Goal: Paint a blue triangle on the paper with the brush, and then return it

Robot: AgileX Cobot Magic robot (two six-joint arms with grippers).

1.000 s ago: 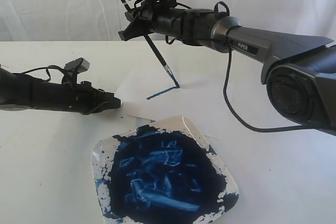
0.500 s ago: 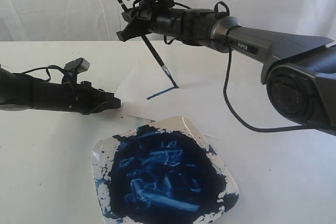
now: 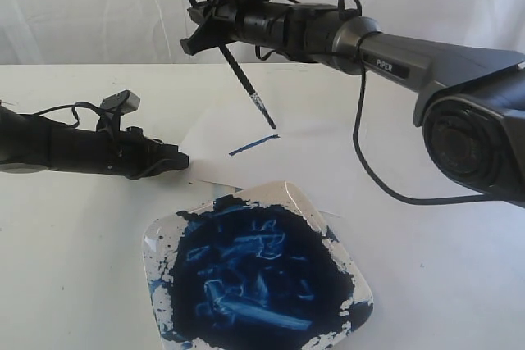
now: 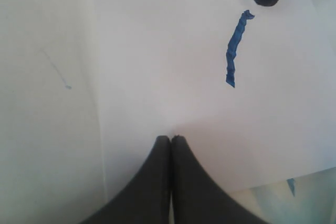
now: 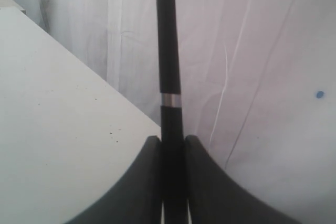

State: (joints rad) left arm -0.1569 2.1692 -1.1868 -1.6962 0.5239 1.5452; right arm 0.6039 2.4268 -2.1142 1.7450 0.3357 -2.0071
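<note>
"Holding what?"
"My right pincer is clenched on the brush. Its handle leans far-left, tip hanging just above the paper, at the right end of the stroke. Left pincer, closed and empty, lies farther off."

The left gripper, jaws pressed together, lies low at the left edge of the paper, barring that side. The paint-filled dish sits just in front of the sheet. The tilted brush, clamped in the right gripper, hangs over the middle, tip clear of the sheet. Bare table lies open to the right.
</note>
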